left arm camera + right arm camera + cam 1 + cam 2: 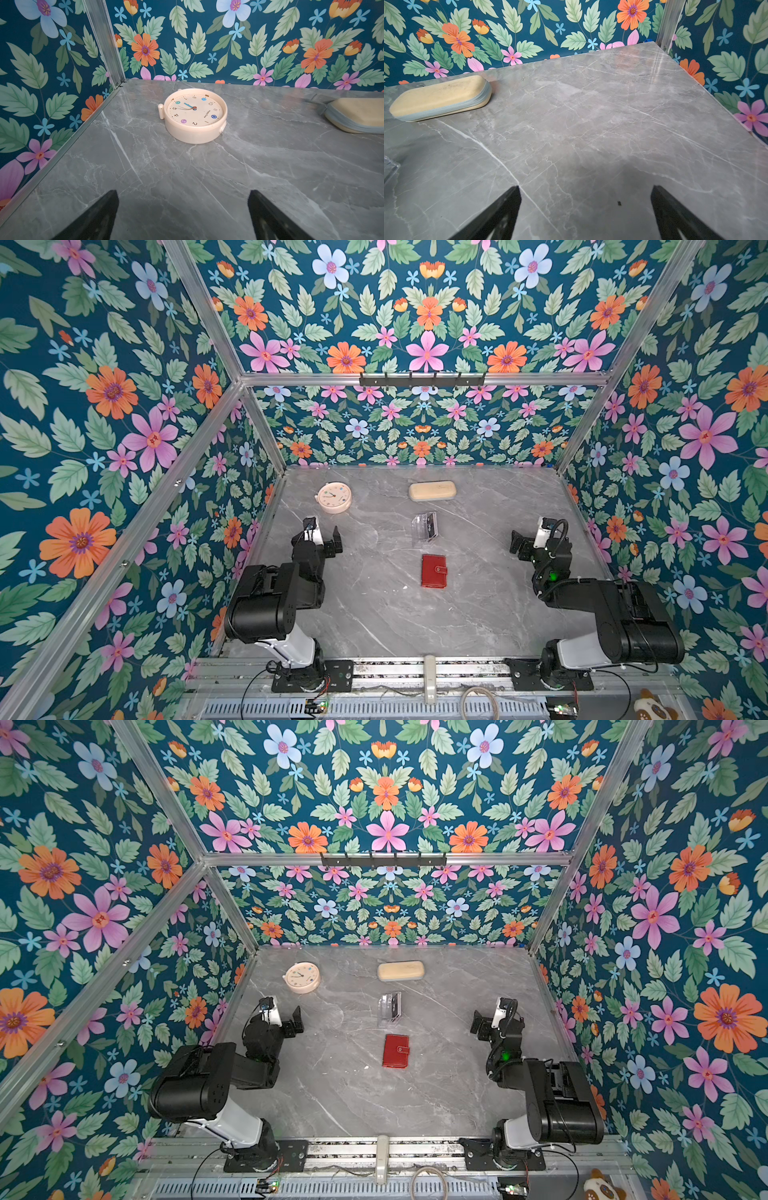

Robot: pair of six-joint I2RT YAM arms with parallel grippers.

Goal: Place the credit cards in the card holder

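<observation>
I am seeing the card holder [433, 570] looking like red leather, and the table [478, 614] is showing smooth, slightly glossy grey marble.

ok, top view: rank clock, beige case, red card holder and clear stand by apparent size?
1. beige case: longest footprint.
2-3. clock and card holder: look about alike, so not ranked; the holder also lies nearer the camera.
Unranked: clear stand. Its transparent edges are hard to trace, and it looks roughly similar.
</observation>
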